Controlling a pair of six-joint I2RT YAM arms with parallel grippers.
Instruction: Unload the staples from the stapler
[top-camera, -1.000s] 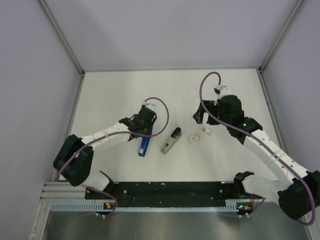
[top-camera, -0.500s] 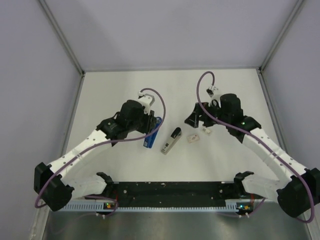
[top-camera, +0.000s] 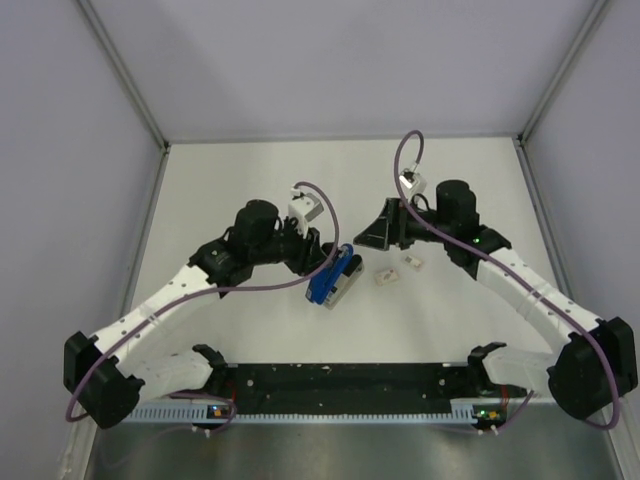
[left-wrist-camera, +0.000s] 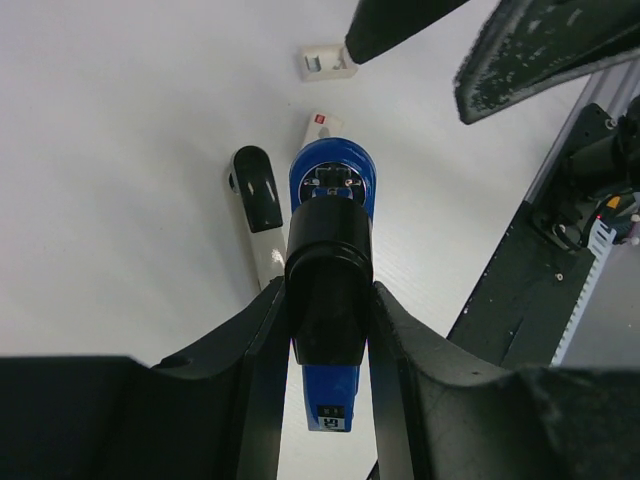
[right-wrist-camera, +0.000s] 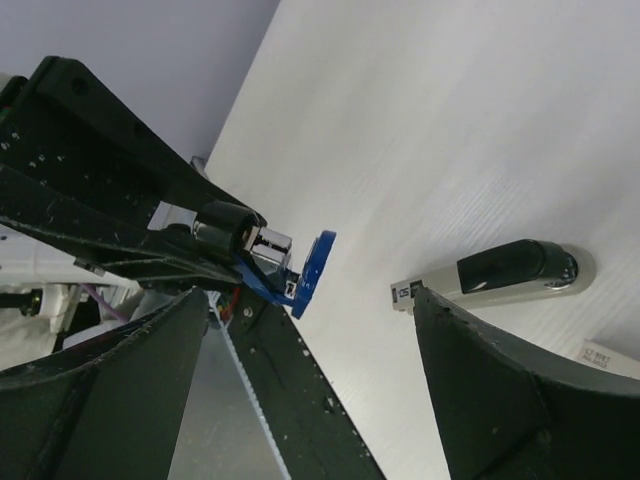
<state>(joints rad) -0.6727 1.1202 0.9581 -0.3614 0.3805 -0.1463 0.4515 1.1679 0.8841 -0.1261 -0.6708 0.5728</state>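
Left hand (left-wrist-camera: 330, 320) grips the blue stapler (left-wrist-camera: 333, 180) between its fingers, holding it just beside the grey stapler (right-wrist-camera: 510, 268), which lies on the white surface (top-camera: 240, 180). Right hand (right-wrist-camera: 309, 295) is spread wide, grips nothing, and hovers near two small white boxes (top-camera: 387, 277).

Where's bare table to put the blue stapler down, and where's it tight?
Free: the far strip of table along the back wall; the near-centre patch between the two small white boxes and the black base rail. Crowded: mid-table, where the left gripper's blue stapler hangs by the grey stapler, with the open right gripper beside.
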